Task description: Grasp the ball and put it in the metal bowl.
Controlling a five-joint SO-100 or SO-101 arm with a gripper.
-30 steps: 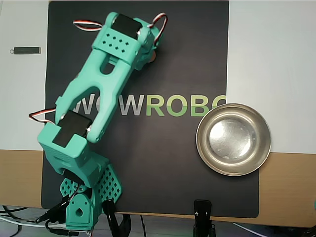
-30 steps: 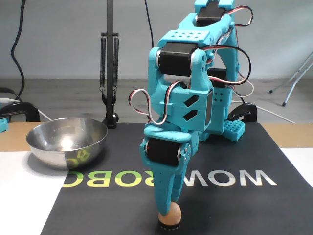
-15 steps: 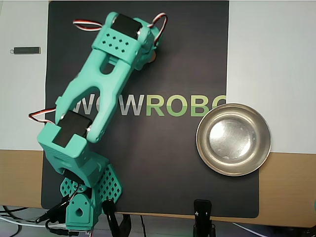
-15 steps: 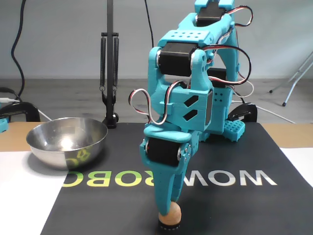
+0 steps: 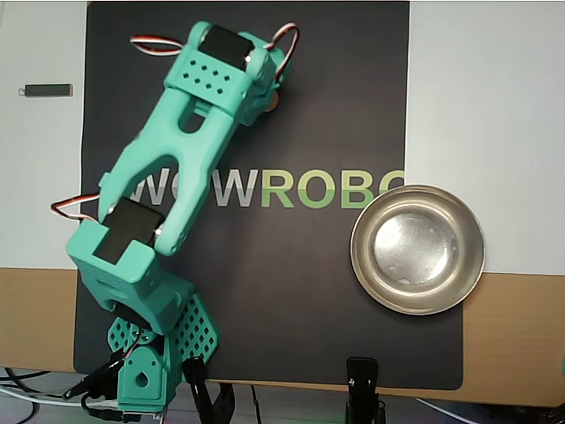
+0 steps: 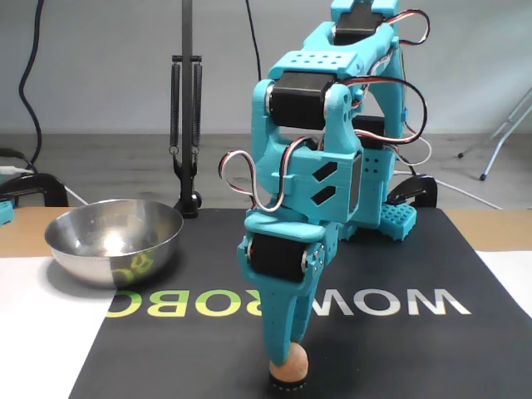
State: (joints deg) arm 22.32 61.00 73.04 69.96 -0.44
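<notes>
In the fixed view we are seeing the teal arm (image 6: 320,158) reaching down so that its gripper (image 6: 283,353) is pointing at the black mat (image 6: 399,349), its tip meeting the top of the ball (image 6: 289,366). The ball is resting on the mat near the front edge, on what looks like a small dark ring. We cannot tell whether the fingers are clenched on the ball or merely touching it. In the overhead view the arm (image 5: 181,141) is covering nearly all of the ball (image 5: 273,103), leaving only a sliver showing. The metal bowl (image 5: 418,249) is sitting empty at the mat's right edge, well apart from the ball.
</notes>
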